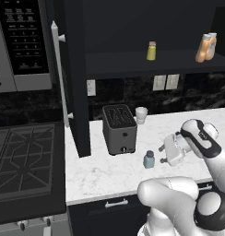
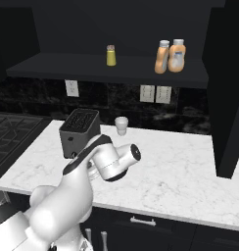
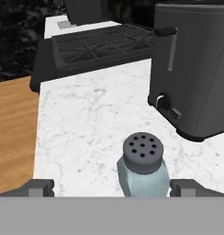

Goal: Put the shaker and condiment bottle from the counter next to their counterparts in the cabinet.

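On the counter [image 1: 105, 173] your teal shaker [image 3: 142, 170] stands ungrasped just ahead of the wide-open, empty gripper [image 3: 112, 187] fingertips, while two orange bottles [image 2: 169, 56] already sit in the cabinet [image 2: 107, 66], so you have half left.

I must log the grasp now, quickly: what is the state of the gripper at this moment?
Gripper: open and holding nothing; its fingertips stand just short of the shaker, apart from it.

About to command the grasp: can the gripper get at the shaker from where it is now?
Probably yes. The gripper is open, and the shaker stands upright just beyond its fingertips. The toaster stands apart behind it.
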Tool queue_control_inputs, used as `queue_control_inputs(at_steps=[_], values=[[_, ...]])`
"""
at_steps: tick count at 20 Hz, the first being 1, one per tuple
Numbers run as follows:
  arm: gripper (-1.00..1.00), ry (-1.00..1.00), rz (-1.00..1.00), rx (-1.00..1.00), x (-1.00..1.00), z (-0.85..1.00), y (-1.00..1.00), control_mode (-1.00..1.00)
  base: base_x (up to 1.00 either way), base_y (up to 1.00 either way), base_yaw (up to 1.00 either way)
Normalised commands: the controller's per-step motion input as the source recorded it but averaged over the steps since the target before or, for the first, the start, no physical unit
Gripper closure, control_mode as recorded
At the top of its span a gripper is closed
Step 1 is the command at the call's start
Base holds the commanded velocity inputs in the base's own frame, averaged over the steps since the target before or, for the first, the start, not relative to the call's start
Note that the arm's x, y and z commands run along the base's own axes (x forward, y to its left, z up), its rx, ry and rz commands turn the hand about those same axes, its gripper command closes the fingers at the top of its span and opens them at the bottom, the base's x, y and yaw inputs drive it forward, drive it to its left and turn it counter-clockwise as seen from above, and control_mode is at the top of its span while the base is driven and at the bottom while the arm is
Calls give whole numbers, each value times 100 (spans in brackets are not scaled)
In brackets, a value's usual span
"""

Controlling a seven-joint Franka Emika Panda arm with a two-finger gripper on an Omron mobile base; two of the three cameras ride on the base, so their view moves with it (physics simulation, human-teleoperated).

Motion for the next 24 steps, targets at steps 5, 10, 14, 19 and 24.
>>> queue_control_inputs(at_steps=[5, 10, 14, 19, 24], values=[[-100, 1, 2, 0, 10, -13, 0, -100, 0, 0, 0], [-100, 0, 0, 0, 12, -10, 0, -100, 0, 0, 0], [-100, 0, 0, 1, 8, -7, 0, -100, 0, 0, 0], [-100, 0, 0, 2, 1, -8, 0, -100, 0, 0, 0], [-100, 3, 0, 2, 0, -9, 2, -100, 0, 0, 0]])
